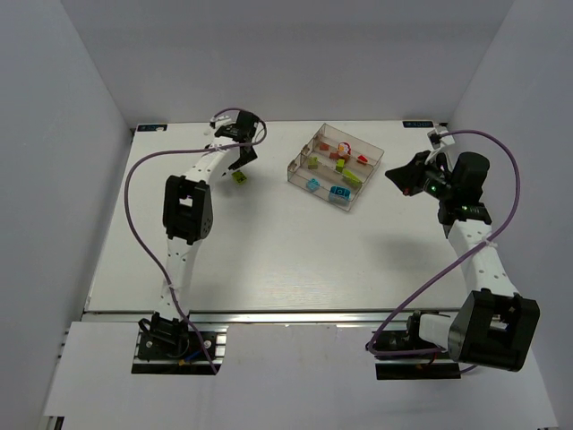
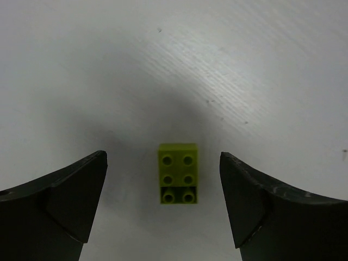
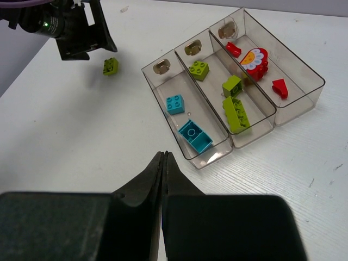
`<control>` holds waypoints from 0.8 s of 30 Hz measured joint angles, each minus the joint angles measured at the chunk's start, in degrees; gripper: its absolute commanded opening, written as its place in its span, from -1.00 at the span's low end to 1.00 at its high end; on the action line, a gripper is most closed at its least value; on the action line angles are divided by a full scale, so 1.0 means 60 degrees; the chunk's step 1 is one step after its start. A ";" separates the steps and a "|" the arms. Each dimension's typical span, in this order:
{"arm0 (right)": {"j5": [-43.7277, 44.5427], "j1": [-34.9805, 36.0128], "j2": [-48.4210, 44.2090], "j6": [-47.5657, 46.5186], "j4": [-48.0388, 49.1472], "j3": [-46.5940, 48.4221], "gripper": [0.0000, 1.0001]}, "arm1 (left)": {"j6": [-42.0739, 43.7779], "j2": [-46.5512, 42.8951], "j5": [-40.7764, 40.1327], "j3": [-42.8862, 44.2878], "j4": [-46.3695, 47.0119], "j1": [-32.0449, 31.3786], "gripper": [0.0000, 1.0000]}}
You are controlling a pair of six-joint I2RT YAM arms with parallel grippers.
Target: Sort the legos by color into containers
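Observation:
A lime green lego (image 2: pixel 178 173) lies studs-up on the white table, between the fingers of my left gripper (image 2: pixel 162 156), which is open and touches it on neither side. From above, this lego (image 1: pixel 239 177) sits just under the left gripper (image 1: pixel 240 167), left of the clear tray (image 1: pixel 298 162). The tray's containers (image 3: pixel 163 81) hold cyan legos (image 3: pixel 175 104), lime legos (image 3: pixel 236 114) and red legos (image 3: pixel 280 87), each colour in its own compartment. My right gripper (image 3: pixel 163 155) is shut on nothing, hovering to the right of the tray.
The left arm's wrist (image 3: pixel 81 32) hangs beside the loose lime lego (image 3: pixel 111 66). White walls enclose the table on three sides. A purple cable loops from each arm.

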 measured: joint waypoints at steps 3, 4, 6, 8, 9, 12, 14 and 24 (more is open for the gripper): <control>-0.0004 0.0000 0.0076 0.0000 0.0000 0.0000 -1.00 | -0.0095 0.0007 0.0018 -0.0084 -0.0597 0.0095 0.88; -0.0004 0.0000 0.0098 0.0000 0.0000 0.0000 -1.00 | -0.0106 0.0007 0.0036 -0.0084 -0.0667 0.0117 0.87; -0.0004 0.0000 0.0131 0.0000 0.0000 0.0000 -1.00 | -0.0095 0.0007 0.0160 -0.0131 -0.0678 0.0164 0.84; -0.0004 -0.0004 0.0138 0.0000 0.0000 0.0000 -1.00 | -0.0058 0.0007 0.0353 -0.0280 -0.0612 0.0197 0.80; -0.0004 -0.0004 0.0138 0.0000 0.0000 0.0000 -1.00 | -0.0029 0.0007 0.0477 -0.0357 -0.0572 0.0200 0.78; -0.0004 0.0000 0.0138 0.0000 0.0000 0.0000 -1.00 | 0.0015 0.0044 0.0809 -0.0430 -0.0554 0.0200 0.73; -0.0004 0.0000 0.0138 0.0000 0.0000 0.0000 -1.00 | 0.0040 0.0117 0.0947 -0.0375 -0.0503 0.0200 0.66; -0.0007 -0.0004 0.0138 0.0004 0.0000 0.0000 -1.00 | 0.0022 0.0404 0.1468 -0.0361 -0.0200 0.0200 -0.28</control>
